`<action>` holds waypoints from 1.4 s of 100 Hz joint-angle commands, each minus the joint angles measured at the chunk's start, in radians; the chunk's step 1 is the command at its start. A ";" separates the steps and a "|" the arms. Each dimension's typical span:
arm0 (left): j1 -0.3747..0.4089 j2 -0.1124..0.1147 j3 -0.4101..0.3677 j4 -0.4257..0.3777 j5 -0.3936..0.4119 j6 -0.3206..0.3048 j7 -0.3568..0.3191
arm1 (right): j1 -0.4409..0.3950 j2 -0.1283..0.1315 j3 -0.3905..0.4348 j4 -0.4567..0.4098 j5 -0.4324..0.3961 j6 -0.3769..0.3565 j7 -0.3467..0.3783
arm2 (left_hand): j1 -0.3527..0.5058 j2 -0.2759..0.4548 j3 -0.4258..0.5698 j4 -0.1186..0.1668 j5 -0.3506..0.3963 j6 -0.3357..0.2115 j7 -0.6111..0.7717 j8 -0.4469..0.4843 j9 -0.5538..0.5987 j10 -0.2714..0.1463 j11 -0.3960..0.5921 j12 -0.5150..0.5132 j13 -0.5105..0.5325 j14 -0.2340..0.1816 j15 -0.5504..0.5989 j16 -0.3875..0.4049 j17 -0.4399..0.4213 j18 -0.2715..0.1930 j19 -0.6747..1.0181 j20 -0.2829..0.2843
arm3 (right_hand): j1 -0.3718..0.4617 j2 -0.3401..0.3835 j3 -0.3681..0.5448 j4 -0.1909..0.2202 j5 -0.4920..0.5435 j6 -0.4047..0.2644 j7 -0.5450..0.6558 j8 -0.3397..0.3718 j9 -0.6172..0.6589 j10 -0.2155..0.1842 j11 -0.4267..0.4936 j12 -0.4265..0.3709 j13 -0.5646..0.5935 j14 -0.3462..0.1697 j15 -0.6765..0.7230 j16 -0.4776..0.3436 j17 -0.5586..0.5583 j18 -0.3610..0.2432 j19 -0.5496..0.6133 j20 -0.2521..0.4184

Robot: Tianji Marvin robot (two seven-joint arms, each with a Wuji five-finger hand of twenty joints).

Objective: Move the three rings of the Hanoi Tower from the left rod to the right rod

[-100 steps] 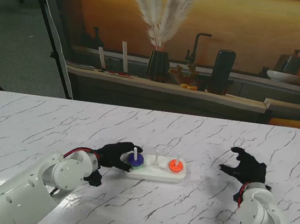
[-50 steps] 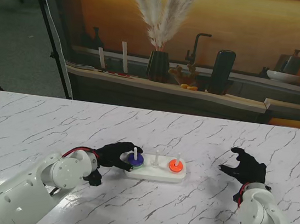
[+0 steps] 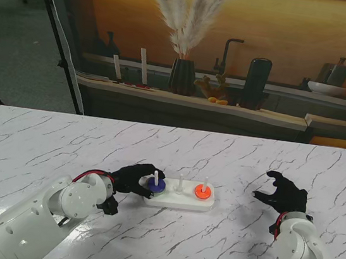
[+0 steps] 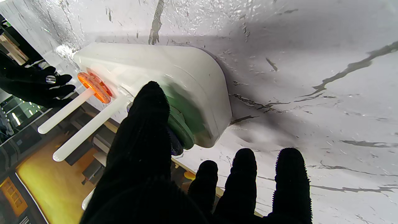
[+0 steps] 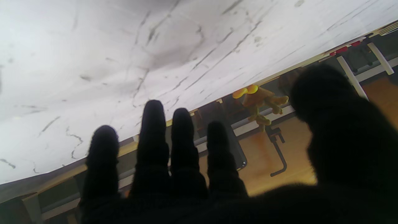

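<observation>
Current state: white base (image 3: 180, 195) sits mid-table w/ three upright rods. Orange ring (image 3: 202, 191) is seated on the right rod (image 3: 205, 182). Blue ring (image 3: 157, 184) lies on top of the green ring (image 3: 158, 190), both on the left rod (image 3: 155, 177); middle rod (image 3: 180, 181) is bare.

Key relation: blue ring lies directly ahead of the left hand (image 3: 133, 178), touching or just short of the fingertips. Left rod's long axis is vertical, so the ring must travel straight up along it before any sideways move. Left hand is the nearer one by far; right hand (image 3: 282, 194) hovers well apart, to the right of the base.

Hand state:
- Left: thumb (image 4: 146, 124) lies over the ring stack, remaining fingers (image 4: 242, 174) curl beside the base edge (grip closure on the blue ring cannot be confirmed; contact point is hidden behind the thumb).
- Right: fingers spread wide, holding nothing.

Change vs. earlier frames: negligible. Left hand stays at the left rod, rings and base unmoved, right hand in the same hover pose.

Est. next step: pinch blue ring, lift clear of rod tip.
</observation>
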 commanded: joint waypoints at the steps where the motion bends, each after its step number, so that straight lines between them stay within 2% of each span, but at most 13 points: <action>1: 0.004 -0.008 0.006 0.003 0.003 -0.013 -0.001 | -0.008 -0.008 -0.003 -0.003 0.001 0.001 -0.001 | 0.060 0.033 -0.004 0.018 0.018 -0.040 0.112 0.063 0.016 -0.014 0.002 0.008 0.015 0.000 0.012 0.005 -0.018 0.049 0.033 -0.013 | -0.005 0.000 -0.002 0.049 0.003 0.006 -0.006 0.016 0.011 -0.012 0.008 0.010 0.012 -0.007 0.023 0.015 -0.001 0.039 0.030 0.014; 7: 0.005 -0.010 0.007 0.004 0.004 -0.014 0.005 | -0.009 -0.008 -0.004 -0.003 0.002 0.001 -0.001 | 0.047 0.004 0.003 0.031 -0.004 -0.042 0.053 0.020 0.005 -0.014 0.000 0.008 0.010 0.000 0.011 0.006 -0.021 0.048 0.033 -0.012 | -0.005 0.001 -0.002 0.049 0.003 0.005 -0.006 0.016 0.011 -0.012 0.008 0.010 0.013 -0.007 0.024 0.015 -0.002 0.039 0.029 0.013; 16: 0.004 -0.009 0.008 0.005 0.003 -0.016 0.003 | -0.009 -0.007 -0.003 -0.003 0.001 0.001 -0.001 | 0.030 -0.038 0.021 0.042 -0.023 0.003 -0.008 -0.030 -0.007 -0.010 -0.003 0.006 0.002 0.000 0.006 0.003 -0.024 0.048 0.027 -0.014 | -0.004 0.000 -0.001 0.049 0.004 0.006 -0.006 0.016 0.011 -0.013 0.008 0.010 0.012 -0.006 0.023 0.014 -0.001 0.037 0.030 0.013; 27: 0.000 -0.005 0.009 0.002 0.001 -0.016 -0.014 | -0.010 -0.007 -0.002 -0.003 0.000 0.001 -0.001 | 0.019 -0.071 0.030 0.047 -0.050 0.022 -0.032 -0.039 -0.031 -0.007 -0.013 0.002 -0.015 0.002 -0.005 -0.002 -0.034 0.048 0.014 -0.019 | -0.005 0.000 0.000 0.049 0.003 0.005 -0.005 0.016 0.011 -0.012 0.008 0.010 0.013 -0.007 0.024 0.014 0.000 0.039 0.030 0.013; 34: -0.002 -0.004 0.010 0.002 0.001 -0.016 -0.020 | -0.010 -0.007 -0.001 -0.003 -0.001 0.002 -0.001 | 0.017 -0.073 0.038 0.050 -0.042 0.024 -0.029 -0.035 -0.032 -0.004 -0.012 0.002 -0.014 0.002 -0.007 -0.003 -0.035 0.048 0.010 -0.020 | -0.003 -0.002 0.001 0.049 0.003 0.006 -0.006 0.016 0.010 -0.012 0.008 0.010 0.012 -0.007 0.024 0.014 -0.001 0.038 0.030 0.013; 38: -0.002 -0.005 0.011 0.003 0.001 -0.016 -0.018 | -0.010 -0.007 -0.001 -0.003 0.000 0.002 -0.001 | 0.011 -0.074 0.064 0.053 -0.032 0.014 -0.007 -0.002 -0.028 -0.005 -0.009 0.004 -0.012 0.002 -0.007 -0.004 -0.033 0.047 0.006 -0.020 | -0.003 -0.002 0.001 0.049 0.003 0.006 -0.005 0.016 0.010 -0.012 0.008 0.010 0.012 -0.007 0.024 0.014 -0.002 0.039 0.030 0.013; 43: -0.002 -0.006 0.013 0.004 0.001 -0.017 -0.013 | -0.011 -0.007 -0.001 -0.003 -0.001 0.003 -0.001 | 0.016 -0.066 0.080 0.041 -0.024 -0.003 0.034 0.054 -0.022 -0.006 -0.007 0.007 -0.010 0.000 -0.005 -0.001 -0.031 0.047 0.008 -0.015 | -0.004 -0.002 0.002 0.048 0.003 0.006 -0.005 0.016 0.010 -0.012 0.008 0.009 0.012 -0.007 0.024 0.014 -0.002 0.039 0.030 0.013; 56: 0.003 -0.013 0.014 0.010 -0.001 -0.024 0.018 | -0.011 -0.007 -0.001 -0.003 -0.002 0.004 0.002 | 0.024 -0.050 0.073 0.029 -0.024 -0.030 0.131 0.163 -0.010 -0.007 -0.002 0.013 -0.006 0.001 -0.001 0.001 -0.029 0.048 0.009 -0.010 | -0.002 -0.003 0.004 0.048 0.003 0.006 -0.005 0.016 0.010 -0.011 0.008 0.009 0.011 -0.006 0.024 0.014 -0.001 0.039 0.030 0.013; 76: 0.019 -0.026 -0.001 0.006 -0.016 -0.026 0.065 | -0.011 -0.007 -0.002 -0.004 -0.002 0.007 0.002 | 0.033 -0.052 0.075 0.028 -0.010 -0.039 0.257 0.256 0.006 -0.012 0.004 0.018 -0.007 -0.004 -0.002 0.000 -0.034 0.046 0.000 -0.012 | 0.001 -0.004 0.009 0.048 0.003 0.007 -0.003 0.016 0.009 -0.012 0.009 0.009 0.012 -0.007 0.024 0.014 -0.001 0.037 0.031 0.013; 94: 0.021 -0.025 -0.013 -0.009 -0.025 -0.023 0.058 | -0.010 -0.007 -0.002 -0.003 -0.002 0.009 0.001 | 0.019 -0.049 0.069 0.025 -0.004 -0.032 0.278 0.263 0.004 -0.011 0.003 0.017 -0.013 0.000 -0.005 -0.002 -0.038 0.045 -0.007 -0.015 | 0.001 -0.005 0.013 0.048 0.003 0.007 -0.002 0.016 0.010 -0.012 0.011 0.009 0.012 -0.006 0.026 0.014 0.000 0.037 0.033 0.013; 130: 0.025 -0.004 -0.038 -0.060 -0.064 0.017 -0.049 | -0.007 -0.007 -0.004 0.000 -0.001 0.008 0.000 | 0.013 -0.031 0.040 0.014 0.035 0.011 0.240 0.203 -0.001 -0.003 -0.010 0.005 -0.040 0.005 -0.030 -0.016 -0.056 0.027 -0.054 -0.034 | 0.003 -0.006 0.020 0.047 0.002 0.008 -0.001 0.015 0.008 -0.012 0.011 0.008 0.012 -0.005 0.026 0.013 0.000 0.037 0.033 0.012; 140: 0.028 -0.006 -0.040 -0.061 -0.062 0.013 -0.041 | -0.007 -0.007 -0.004 0.001 -0.001 0.007 0.000 | 0.018 -0.027 0.039 0.014 0.038 0.007 0.240 0.201 0.003 -0.002 -0.009 0.005 -0.037 0.007 -0.029 -0.016 -0.055 0.027 -0.056 -0.034 | 0.002 -0.008 0.020 0.046 0.001 0.008 -0.001 0.014 0.009 -0.011 0.012 0.008 0.012 -0.005 0.027 0.013 0.001 0.037 0.034 0.012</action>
